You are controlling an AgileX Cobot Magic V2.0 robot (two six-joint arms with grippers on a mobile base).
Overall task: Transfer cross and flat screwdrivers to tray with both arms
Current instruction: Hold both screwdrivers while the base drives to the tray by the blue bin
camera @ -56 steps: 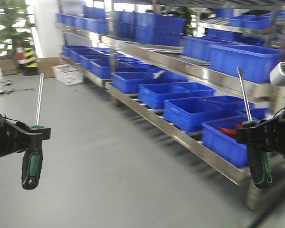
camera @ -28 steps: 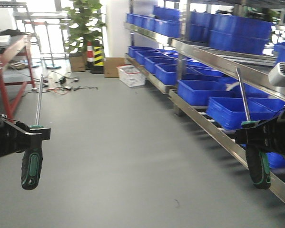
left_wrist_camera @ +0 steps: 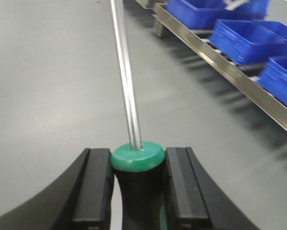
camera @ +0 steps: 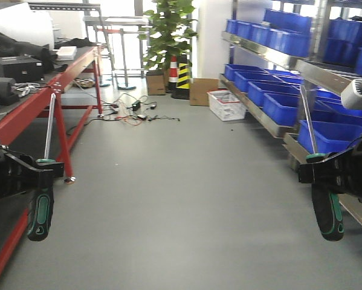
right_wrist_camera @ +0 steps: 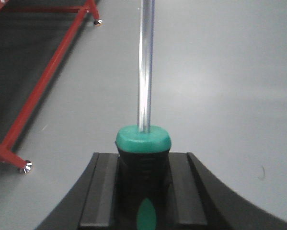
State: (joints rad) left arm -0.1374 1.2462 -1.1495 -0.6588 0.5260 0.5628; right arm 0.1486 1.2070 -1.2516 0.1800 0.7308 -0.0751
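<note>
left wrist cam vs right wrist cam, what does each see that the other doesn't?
Left wrist only: blue bins on a steel rack. Right wrist only: red table frame. Both: grey floor, plus left end effector shut on the left screwdriver, right end effector shut on the right screwdriver, shafts pointing away.
</note>
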